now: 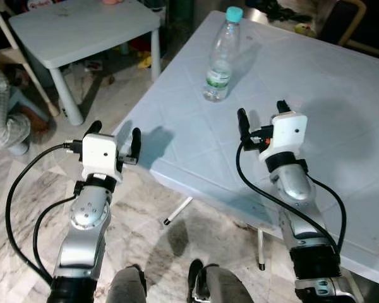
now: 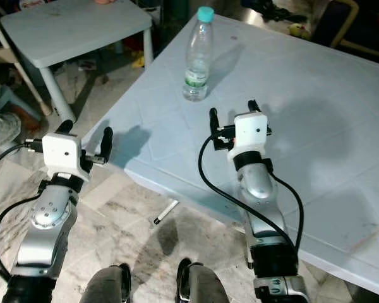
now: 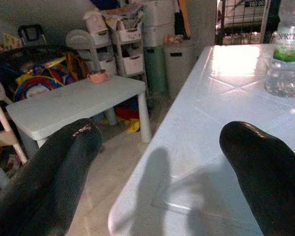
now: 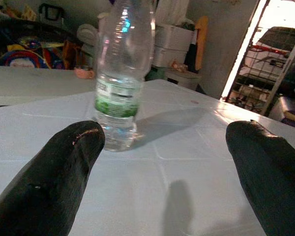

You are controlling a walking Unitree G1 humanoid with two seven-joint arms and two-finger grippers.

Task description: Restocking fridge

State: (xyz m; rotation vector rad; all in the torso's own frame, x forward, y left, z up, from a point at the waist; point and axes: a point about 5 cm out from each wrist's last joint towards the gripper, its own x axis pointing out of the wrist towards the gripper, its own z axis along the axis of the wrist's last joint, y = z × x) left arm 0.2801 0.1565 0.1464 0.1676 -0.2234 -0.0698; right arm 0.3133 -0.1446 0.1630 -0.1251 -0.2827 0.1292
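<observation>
A clear plastic water bottle [image 1: 221, 57] with a teal cap and a green label stands upright on the pale blue table [image 1: 316, 107], near its far left corner. My right gripper [image 1: 262, 115] hovers open over the table, a short way nearer to me than the bottle, and holds nothing. In the right wrist view the bottle [image 4: 119, 73] stands ahead between the fingertips [image 4: 73, 157], closer to one of them. My left gripper [image 1: 114, 134] is open beside the table's left edge, over the floor. The left wrist view catches the bottle's base [image 3: 287, 59].
A small pale blue side table [image 1: 82, 28] stands at the back left, with a pink cup [image 3: 97, 76] on it. A person's checked sleeve [image 1: 3, 113] is at the far left. Storage drawers and toys [image 3: 118, 34] stand behind. The marbled floor [image 1: 25, 208] lies under my left arm.
</observation>
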